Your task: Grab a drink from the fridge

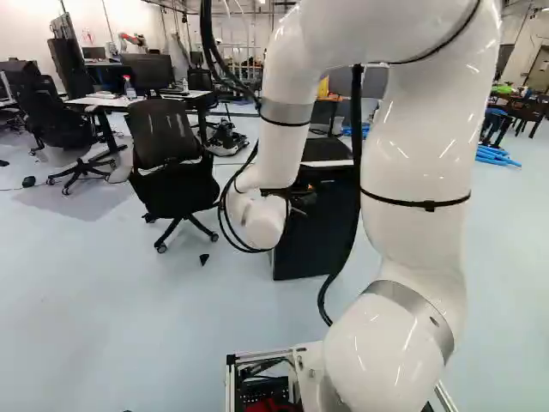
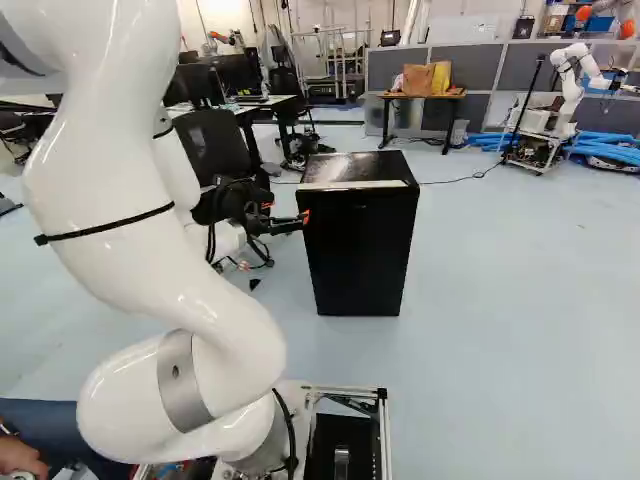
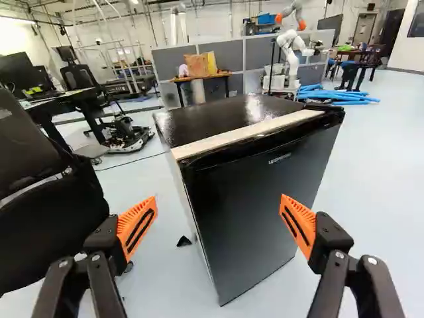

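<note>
The gripper (image 2: 286, 213) has its two fingers spread wide, holding nothing. One black office chair (image 3: 50, 222) stands beside it, off to one side of the one fridge (image 3: 255, 195), which is ahead of the gripper, its door closed. One small black triangle (image 3: 184, 242) lies on the floor between them. The left base view, where the arm partly covers the fridge, alone shows a bottle (image 1: 129, 89) on a desk (image 1: 120, 101). Farther off, two bags (image 2: 417, 80) sit on a table (image 2: 455, 94); another robot (image 2: 569, 85), seen in the right base and wrist views, stands by blue tubes (image 2: 610, 150).
</note>
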